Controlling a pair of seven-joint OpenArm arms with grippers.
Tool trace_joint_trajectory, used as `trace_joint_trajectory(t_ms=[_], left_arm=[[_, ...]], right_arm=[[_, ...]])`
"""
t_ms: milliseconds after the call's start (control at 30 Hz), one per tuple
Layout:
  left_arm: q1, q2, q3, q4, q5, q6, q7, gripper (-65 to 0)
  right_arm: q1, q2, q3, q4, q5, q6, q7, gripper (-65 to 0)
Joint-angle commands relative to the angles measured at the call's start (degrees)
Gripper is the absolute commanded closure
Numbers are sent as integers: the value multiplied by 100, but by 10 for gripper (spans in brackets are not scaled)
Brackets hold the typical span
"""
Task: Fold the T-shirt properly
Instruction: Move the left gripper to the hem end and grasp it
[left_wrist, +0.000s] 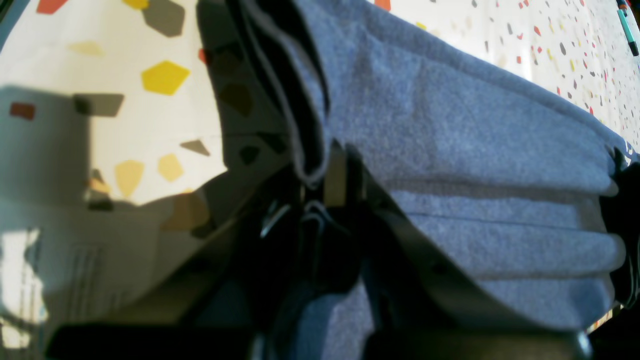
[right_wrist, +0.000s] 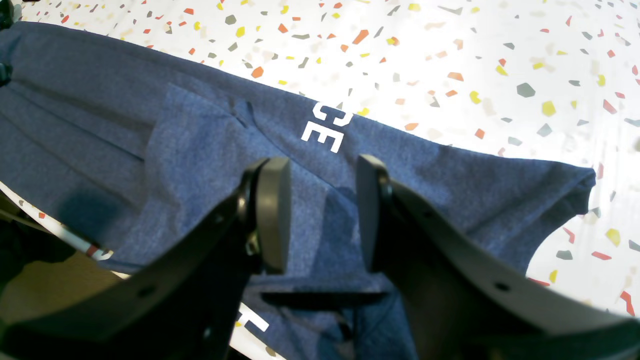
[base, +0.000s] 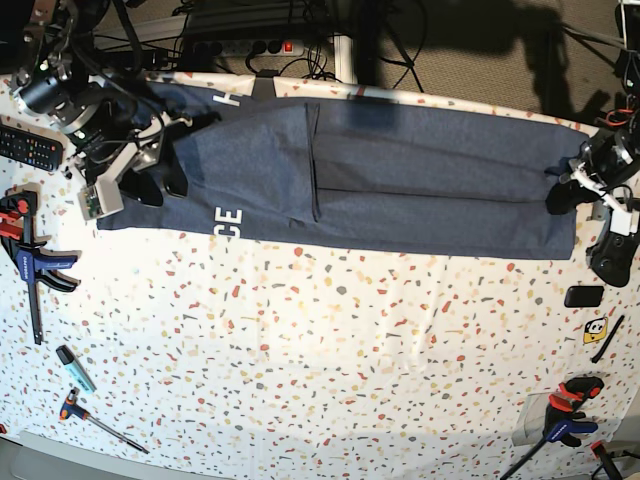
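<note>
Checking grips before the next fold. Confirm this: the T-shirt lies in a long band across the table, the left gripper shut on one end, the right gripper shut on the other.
Wrong on the right gripper: the right wrist view shows it open above the T-shirt. The rest stands.

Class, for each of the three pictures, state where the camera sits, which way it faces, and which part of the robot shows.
Left wrist: on the left arm, looking along the left gripper, shut on the T-shirt.
Right wrist: on the right arm, looking down past the open right gripper at the shirt's white lettering.
Base: overhead, facing down at the table, both arms at the shirt's ends.
All three show the T-shirt.
</note>
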Motion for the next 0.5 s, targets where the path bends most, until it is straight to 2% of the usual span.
trace_joint_trajectory(t_ms=[0,167,267,367,467], left_arm=[[-33,-170,-197,42,20,-6,44,0],[-48,-369,-946,42,9,-6,376,0],[-46,-466,-1119,42,-87,-6,680,0],[-42,-476,-1121,140,-636,-6,1067,0],[-39,-402,-1121,466,-1375,-6,1694,0]], right_arm=[[28,66,28,107,136,65,116,-221],[28,66,28,107,136,65,116,-221],[28,66,4,107,208,65,120,-221],[31,66,0,107,380,65,116,-221],[28,66,2,107,411,65,111,-221]])
